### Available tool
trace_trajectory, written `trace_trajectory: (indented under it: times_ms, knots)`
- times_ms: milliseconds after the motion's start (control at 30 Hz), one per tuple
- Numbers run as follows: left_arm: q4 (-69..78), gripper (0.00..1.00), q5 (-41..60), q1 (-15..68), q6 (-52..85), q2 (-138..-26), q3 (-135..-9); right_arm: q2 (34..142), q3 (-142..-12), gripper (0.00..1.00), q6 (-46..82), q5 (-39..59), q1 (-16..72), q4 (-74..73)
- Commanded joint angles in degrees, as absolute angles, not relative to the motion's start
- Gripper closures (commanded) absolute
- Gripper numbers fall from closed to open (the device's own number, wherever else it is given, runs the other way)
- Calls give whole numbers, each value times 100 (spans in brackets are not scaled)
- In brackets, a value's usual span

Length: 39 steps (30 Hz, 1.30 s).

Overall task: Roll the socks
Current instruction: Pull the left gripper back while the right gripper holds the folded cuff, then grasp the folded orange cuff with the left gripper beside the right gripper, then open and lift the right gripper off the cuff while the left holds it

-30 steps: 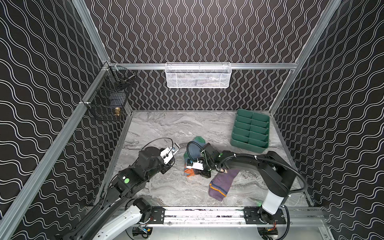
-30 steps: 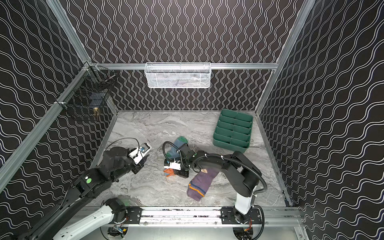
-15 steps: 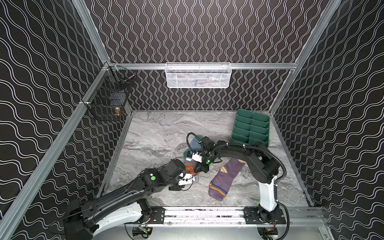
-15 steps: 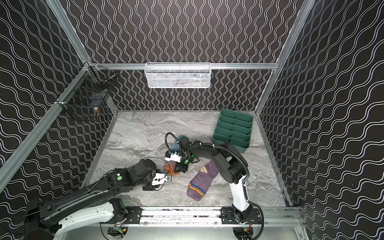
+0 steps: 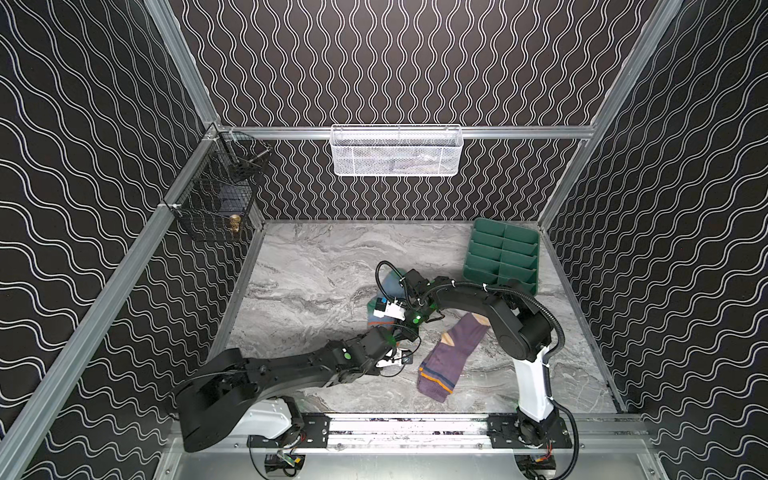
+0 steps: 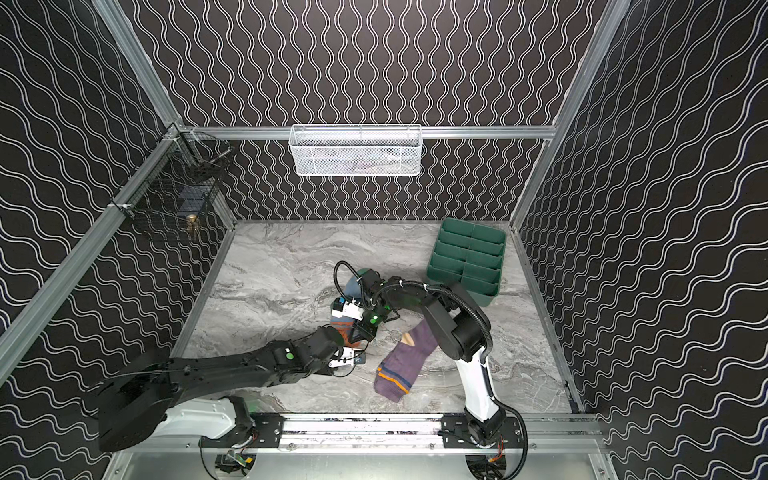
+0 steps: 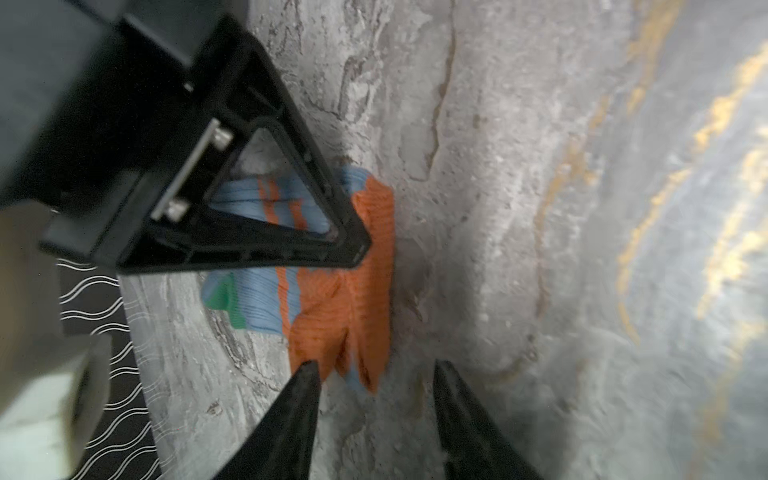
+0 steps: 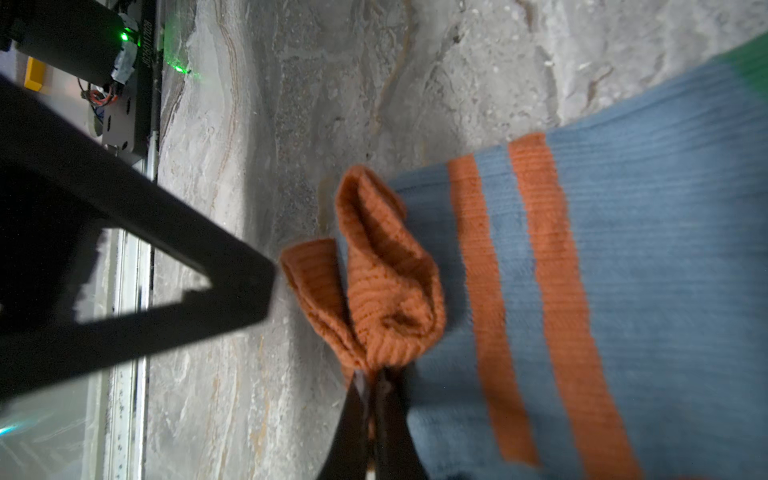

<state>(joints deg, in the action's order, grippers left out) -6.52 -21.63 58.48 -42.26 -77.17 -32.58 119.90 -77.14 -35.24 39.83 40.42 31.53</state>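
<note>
- the light blue ribbed sock (image 8: 648,257), with a green patch and two orange stripes, lies flat near the middle of the table, partly hidden under the right arm's wrist in both top views.
- its orange knit cuff (image 8: 386,286) is bunched up off the flat leg and folded into a loose loop.
- the right gripper (image 8: 372,384) has its jaws pressed together on the end of that cuff, pinching the orange fabric.
- the left gripper (image 7: 376,374) sits low over the table at the same cuff end. its jaws stand roughly half apart, one tip on each side of the cuff's edge, and grip nothing. whether the tips touch the cloth cannot be told.
- in the right wrist view one of the left gripper's black triangular fingers (image 8: 245,291) is just beside the cuff, with a sliver of table between them.
- the purple ribbed sock (image 5: 451,357) with tan toe and heel lies flat to the right of the blue one. its orange-and-navy striped cuff points toward the front rail and neither gripper touches it.
- both socks rest on the grey marble-patterned table (image 5: 316,266).
- a dark green plastic tray with compartments (image 5: 503,253) sits in the far right corner, well apart from the socks.
- a white wire mesh basket (image 5: 395,151) hangs on the back wall.
- a black wire basket (image 5: 216,203) hangs on the left wall.
</note>
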Motion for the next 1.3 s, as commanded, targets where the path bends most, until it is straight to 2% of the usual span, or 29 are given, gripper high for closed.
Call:
trace_trajectory:
  times_ms: [0, 167, 333, 633, 733, 833, 867, 900, 1033, 1167, 1267]
  knots:
    - [117, 50, -2367, 5806, -4405, -7931, -3213, 12058, -7734, 100, -3729, 3877, 4035, 3521]
    - [297, 51, -2241, 5641, -4324, -8262, -3154, 12012, -7683, 100, -3831, 4040, 4028, 3559]
    - [0, 59, -1758, 5335, -4259, -8401, -3283, 11953, -7621, 100, -3958, 4196, 4030, 3600]
    - [-253, 84, -1253, 5193, -4187, -8633, -3519, 11927, -7585, 100, -3923, 4298, 3977, 3586]
    - [-315, 100, -1169, 5190, -4126, -8666, -3541, 11857, -7560, 100, -3878, 4298, 3950, 3548]
    - [-434, 100, -1159, 5188, -4118, -8641, -3566, 11665, -7427, 100, -3775, 4285, 3903, 3347]
    - [-508, 100, -1137, 5186, -4105, -8616, -3585, 11581, -7356, 98, -3722, 4274, 3889, 3237]
    - [-664, 100, -1084, 5186, -4096, -8600, -3644, 11443, -7242, 90, -3626, 4224, 3866, 3051]
    - [-1427, 100, -850, 5112, -3886, -8637, -3968, 10602, -6586, 71, -3276, 4053, 3731, 2145]
    - [-2074, 100, -351, 4910, -3640, -8766, -4276, 9605, -5885, 68, -2681, 3657, 3514, 1000]
    - [-2559, 100, 64, 4734, -3428, -8977, -4607, 8733, -5196, 68, -1757, 2443, 3266, -260]
